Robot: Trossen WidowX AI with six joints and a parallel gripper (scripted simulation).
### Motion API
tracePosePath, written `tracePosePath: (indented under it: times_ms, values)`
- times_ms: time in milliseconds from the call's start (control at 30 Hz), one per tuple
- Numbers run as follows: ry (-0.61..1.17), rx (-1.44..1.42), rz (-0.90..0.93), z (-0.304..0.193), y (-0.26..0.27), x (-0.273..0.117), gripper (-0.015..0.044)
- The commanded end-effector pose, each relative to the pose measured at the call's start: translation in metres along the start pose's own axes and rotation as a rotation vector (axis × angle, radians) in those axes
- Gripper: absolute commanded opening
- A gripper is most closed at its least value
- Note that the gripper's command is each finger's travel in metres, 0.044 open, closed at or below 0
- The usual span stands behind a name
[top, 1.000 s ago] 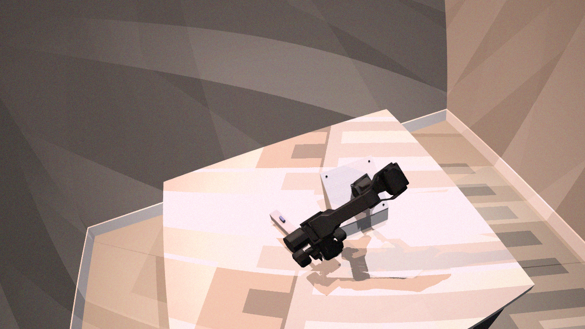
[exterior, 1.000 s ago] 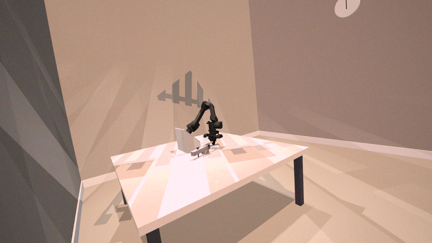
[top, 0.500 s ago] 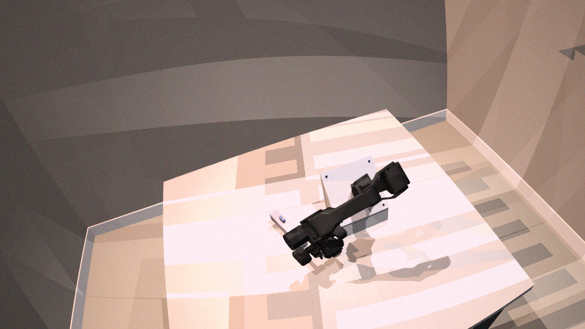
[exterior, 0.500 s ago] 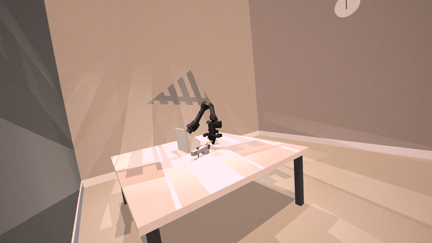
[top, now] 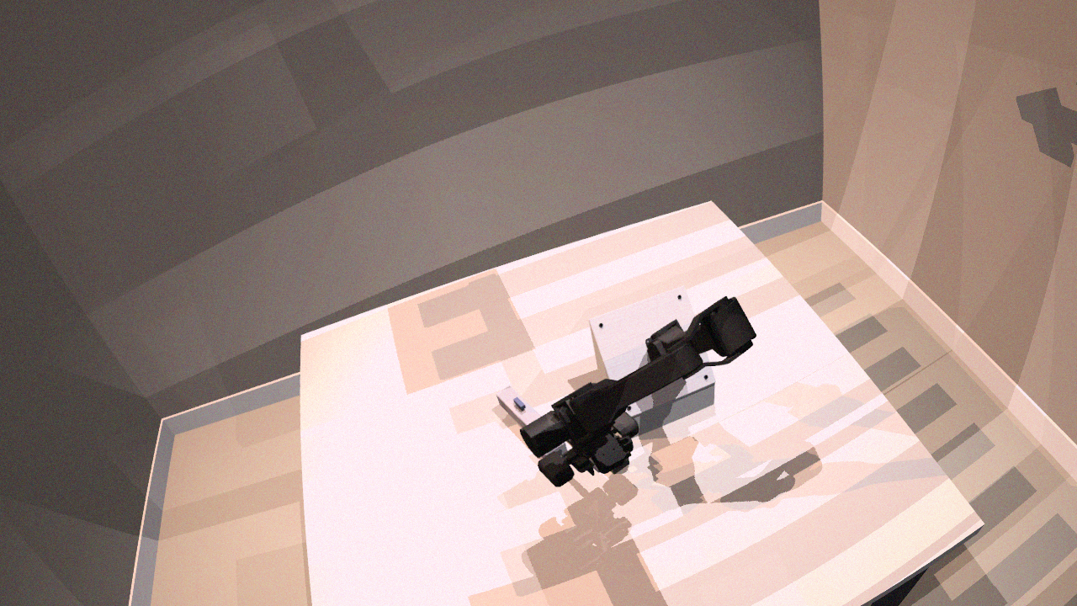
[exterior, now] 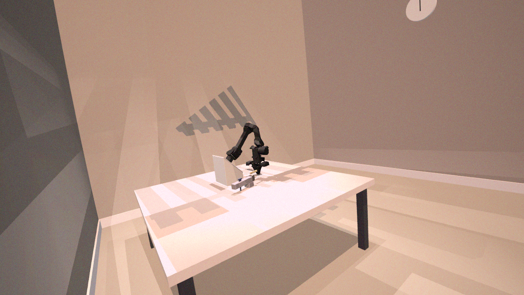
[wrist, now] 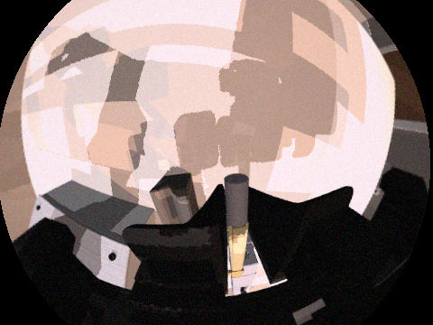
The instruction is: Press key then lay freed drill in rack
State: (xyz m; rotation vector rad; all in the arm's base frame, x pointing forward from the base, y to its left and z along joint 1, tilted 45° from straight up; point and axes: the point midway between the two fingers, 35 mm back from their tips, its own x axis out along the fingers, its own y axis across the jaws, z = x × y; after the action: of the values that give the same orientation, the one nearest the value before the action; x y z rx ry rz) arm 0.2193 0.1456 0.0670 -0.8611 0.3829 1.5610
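My gripper [top: 591, 470] [exterior: 258, 171] [wrist: 227, 187] is shut on the drill, a thin rod with a dark grey end [wrist: 236, 194] and a gold part [exterior: 253, 172] [wrist: 237, 246]. The drill points from the fingers back toward the holder, a grey bar [top: 530, 414] [exterior: 243, 182]. In the exterior view the gold end shows above the bar's dark end and looks clear of it. The blue key [top: 519, 404] [exterior: 240, 179] sits on the bar's far part; I cannot tell how deep it is. A dark open box [wrist: 162, 208] beside the left finger may be the rack.
The arm's pale mounting block [top: 639, 324] [exterior: 221, 170] [wrist: 101, 253] with black bolts stands behind the gripper, near the grey bar. All stands on a pale table [top: 391, 467] [exterior: 278, 210]. Arm shadows and light patches cross its top.
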Motion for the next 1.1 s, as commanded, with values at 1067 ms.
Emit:
tracePosePath:
  times_ms: [1067]
  values:
    - [-0.001,-0.006,-0.006,-0.0006,-0.0022,-0.0100,0.0000]
